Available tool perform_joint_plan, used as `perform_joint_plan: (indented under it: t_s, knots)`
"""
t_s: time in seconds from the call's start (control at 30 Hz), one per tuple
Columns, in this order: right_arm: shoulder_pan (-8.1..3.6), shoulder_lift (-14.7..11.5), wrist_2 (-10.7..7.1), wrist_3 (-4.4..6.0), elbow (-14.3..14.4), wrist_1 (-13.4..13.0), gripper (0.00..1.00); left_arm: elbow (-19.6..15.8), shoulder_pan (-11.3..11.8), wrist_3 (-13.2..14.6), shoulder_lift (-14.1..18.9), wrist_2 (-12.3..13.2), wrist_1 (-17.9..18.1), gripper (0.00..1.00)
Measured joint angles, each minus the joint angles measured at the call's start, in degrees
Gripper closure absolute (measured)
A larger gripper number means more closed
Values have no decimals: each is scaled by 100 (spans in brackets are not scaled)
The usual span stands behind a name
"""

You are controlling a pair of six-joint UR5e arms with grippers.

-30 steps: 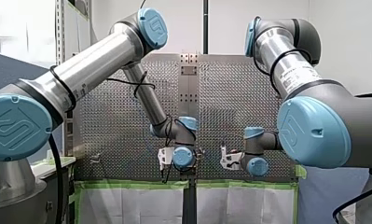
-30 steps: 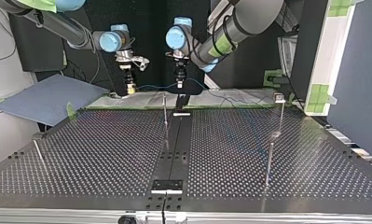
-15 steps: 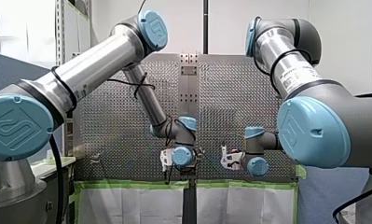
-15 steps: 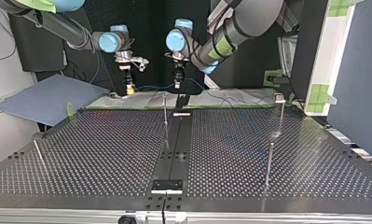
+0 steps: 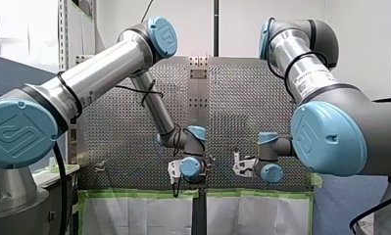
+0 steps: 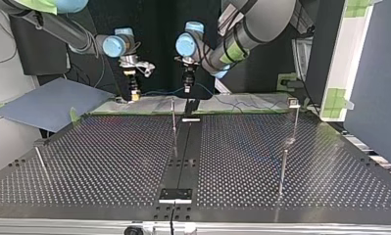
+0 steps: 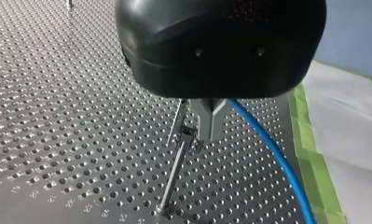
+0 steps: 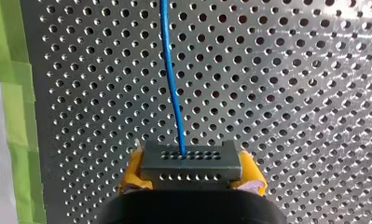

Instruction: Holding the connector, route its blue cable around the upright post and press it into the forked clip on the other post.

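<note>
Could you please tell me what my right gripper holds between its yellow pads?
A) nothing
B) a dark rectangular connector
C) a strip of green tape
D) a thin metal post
B: the right wrist view shows my right gripper shut on the dark rectangular connector, with the thin blue cable running ahead from it.

Front view's bright and even, the white wall point(image 5: 242, 19) glowing behind. Top view goes dark at the back, with a dull sheen on the perforated table point(image 6: 109, 161). Right wrist view: hard glare bleaches the far corner, and the connector point(image 8: 190, 163) stays dark. Left wrist view: my left gripper point(image 7: 197, 128) looms close, its black body perhaps slightly soft.
</note>
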Motion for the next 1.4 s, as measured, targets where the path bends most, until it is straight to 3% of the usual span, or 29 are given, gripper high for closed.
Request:
perform_joint_plan:
  t_s: [0.37, 1.13, 1.4]
  knots:
    - [-79, 1, 0, 52, -61, -19, 100, 13, 162, 8, -17, 300, -13, 98]
    - [-131, 8, 0, 48, -64, -28, 100, 34, 326, 22, -21, 587, -203, 98]
    - [-137, 9, 0, 25, -64, -10, 100, 197, 397, 73, -149, 605, -434, 98]
